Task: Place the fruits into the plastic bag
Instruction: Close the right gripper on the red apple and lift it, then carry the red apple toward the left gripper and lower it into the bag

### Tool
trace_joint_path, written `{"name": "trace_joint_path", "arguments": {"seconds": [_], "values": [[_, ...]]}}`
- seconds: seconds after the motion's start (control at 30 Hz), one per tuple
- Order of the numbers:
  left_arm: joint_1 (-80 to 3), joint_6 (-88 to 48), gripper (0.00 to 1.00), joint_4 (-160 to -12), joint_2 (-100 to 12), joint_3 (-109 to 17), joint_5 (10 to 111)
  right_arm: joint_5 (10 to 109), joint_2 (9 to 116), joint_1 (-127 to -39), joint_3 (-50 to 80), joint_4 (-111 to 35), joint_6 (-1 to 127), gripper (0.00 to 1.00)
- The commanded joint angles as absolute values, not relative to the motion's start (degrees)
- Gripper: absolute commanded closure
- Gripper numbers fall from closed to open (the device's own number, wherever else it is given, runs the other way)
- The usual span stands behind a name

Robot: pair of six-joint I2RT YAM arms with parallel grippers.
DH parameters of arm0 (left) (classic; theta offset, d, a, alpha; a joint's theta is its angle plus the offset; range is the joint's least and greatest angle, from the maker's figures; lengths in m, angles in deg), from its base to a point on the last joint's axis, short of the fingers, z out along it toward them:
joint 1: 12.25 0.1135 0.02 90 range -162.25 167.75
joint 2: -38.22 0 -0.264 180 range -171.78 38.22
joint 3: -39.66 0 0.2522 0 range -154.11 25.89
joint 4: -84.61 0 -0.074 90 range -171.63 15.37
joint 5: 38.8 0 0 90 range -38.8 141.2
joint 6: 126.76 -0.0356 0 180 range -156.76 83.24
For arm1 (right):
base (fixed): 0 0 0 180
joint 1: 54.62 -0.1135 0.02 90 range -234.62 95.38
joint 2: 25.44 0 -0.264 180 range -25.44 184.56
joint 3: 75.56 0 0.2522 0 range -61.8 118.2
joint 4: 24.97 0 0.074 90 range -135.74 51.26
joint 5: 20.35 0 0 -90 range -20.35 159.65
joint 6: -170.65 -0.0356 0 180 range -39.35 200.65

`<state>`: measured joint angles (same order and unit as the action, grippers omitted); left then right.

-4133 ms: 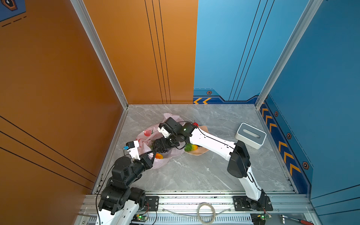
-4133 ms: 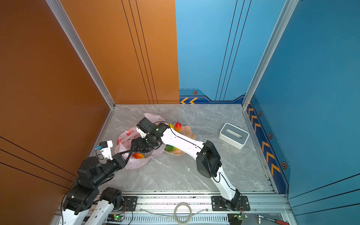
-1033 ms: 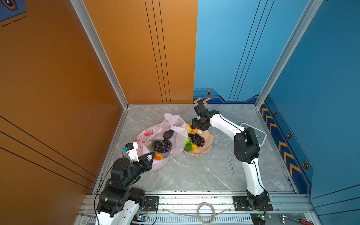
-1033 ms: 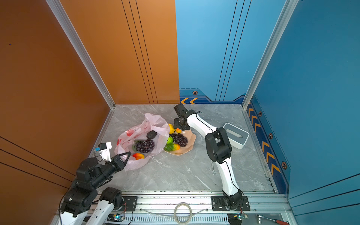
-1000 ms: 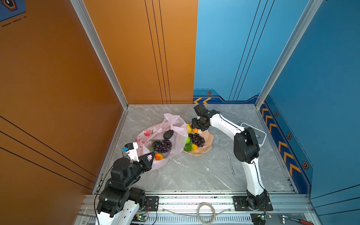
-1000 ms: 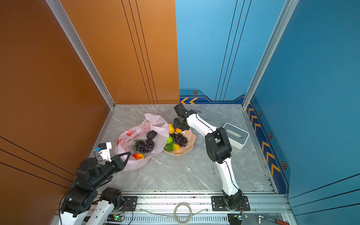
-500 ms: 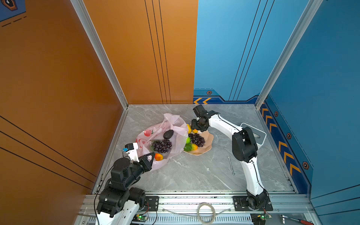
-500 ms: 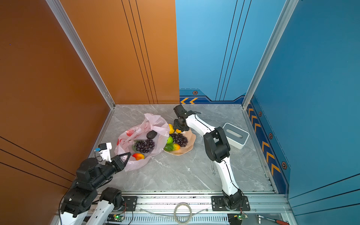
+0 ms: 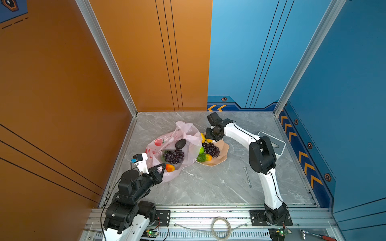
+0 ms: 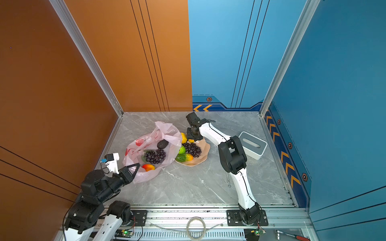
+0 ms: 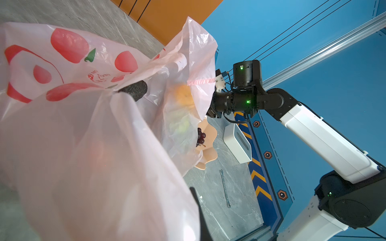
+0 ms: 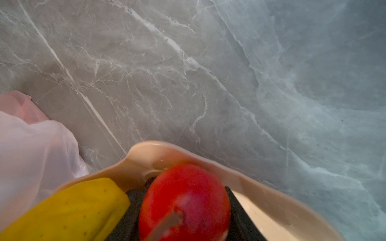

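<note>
Right end effector clamped on red fruit at the bowl rim.
Plastic bag lay open against the bowl, with grape bunch, avocado and red-yellow fruit inside; left end effector clenched on the bag edge farthest from the bowl.

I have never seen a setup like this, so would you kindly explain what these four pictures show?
Two white-and-black robot arms stand at a grey marble table. Two pictures look down from overhead, side by side; the others come from a camera on each wrist. The left gripper is shut on the edge of a thin pale-pink plastic bag, which holds a purple grape bunch and a black avocado. The right gripper reaches into a peach scalloped bowl, its fingers either side of a red fruit; it now grips the fruit.
</note>
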<state>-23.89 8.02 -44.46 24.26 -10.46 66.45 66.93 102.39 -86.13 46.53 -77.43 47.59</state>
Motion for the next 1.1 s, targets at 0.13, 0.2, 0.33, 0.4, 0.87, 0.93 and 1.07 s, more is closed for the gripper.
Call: {"name": "trace_joint_path", "arguments": {"seconds": [0.13,0.2,0.33,0.4,0.87,0.93,1.07], "values": [[-23.5,7.3,1.00,-44.3,24.9,-11.3,66.7,70.6,94.2,-87.0,43.9,-76.7,48.6,0.57],[-23.4,7.5,1.00,-44.6,24.7,-11.1,66.8,71.0,91.7,-87.0,43.3,-76.8,48.9,0.57],[-23.4,8.1,1.00,-45.3,24.9,-10.5,67.2,71.5,87.8,-87.0,42.2,-77.1,49.4,0.57],[-23.4,8.2,1.00,-45.4,24.9,-10.4,67.2,71.6,85.3,-87.2,41.7,-77.5,49.9,0.57],[-23.4,9.6,1.00,-47.5,24.8,-9.3,68.4,66.0,66.8,-89.5,37.3,-78.7,51.5,0.56],[-23.3,9.6,1.00,-47.7,24.6,-9.2,68.4,64.2,64.7,-89.6,36.6,-78.0,51.2,0.56],[-23.3,9.9,1.00,-48.2,24.3,-9.1,68.6,59.0,60.7,-89.6,33.7,-74.3,48.7,0.56]]}}
